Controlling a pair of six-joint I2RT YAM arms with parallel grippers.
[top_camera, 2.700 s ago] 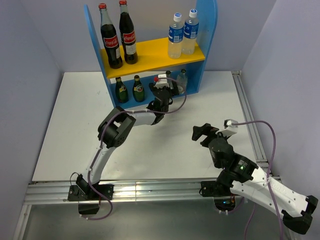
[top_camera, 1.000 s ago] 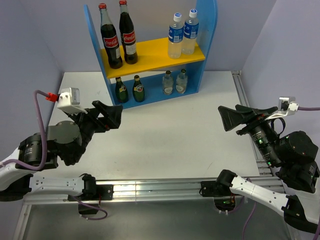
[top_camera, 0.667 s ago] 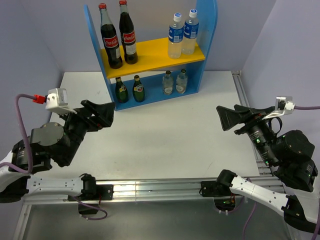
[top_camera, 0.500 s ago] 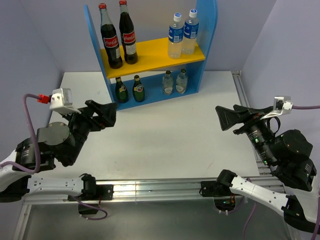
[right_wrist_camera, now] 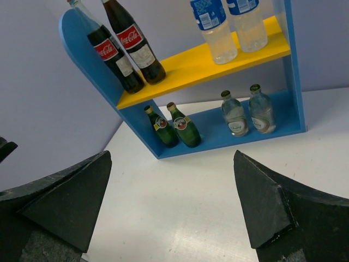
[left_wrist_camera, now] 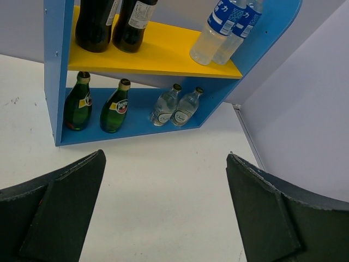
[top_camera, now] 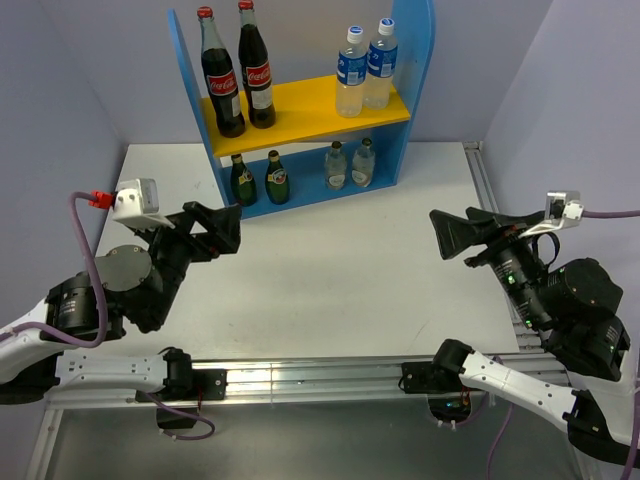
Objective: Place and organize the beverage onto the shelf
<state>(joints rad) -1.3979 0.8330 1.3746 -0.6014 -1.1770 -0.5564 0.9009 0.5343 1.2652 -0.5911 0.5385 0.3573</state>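
The blue shelf (top_camera: 190, 90) stands at the back of the white table. Two white-capped water bottles (top_camera: 351, 72) stand on the right of its yellow upper board (top_camera: 305, 105). Two green bottles (top_camera: 243, 181) and two clear dark-capped bottles (top_camera: 336, 166) stand on the blue base. They also show in the left wrist view (left_wrist_camera: 115, 100) and the right wrist view (right_wrist_camera: 234, 115). My left gripper (top_camera: 215, 228) (left_wrist_camera: 164, 154) is open and empty, raised over the table's left front. My right gripper (top_camera: 462, 235) (right_wrist_camera: 172, 153) is open and empty at the right.
Two tall red-capped cola bottles (top_camera: 220, 75) stand on the left of the upper board. A metal rail (top_camera: 495, 220) runs along the table's right edge and another (top_camera: 300, 375) along the front. Pale walls close in behind and at both sides.
The left gripper has left the clear bottles on the lower tier and pulled back to the left front. The right arm has risen and drawn back to the right. Bottles unchanged.
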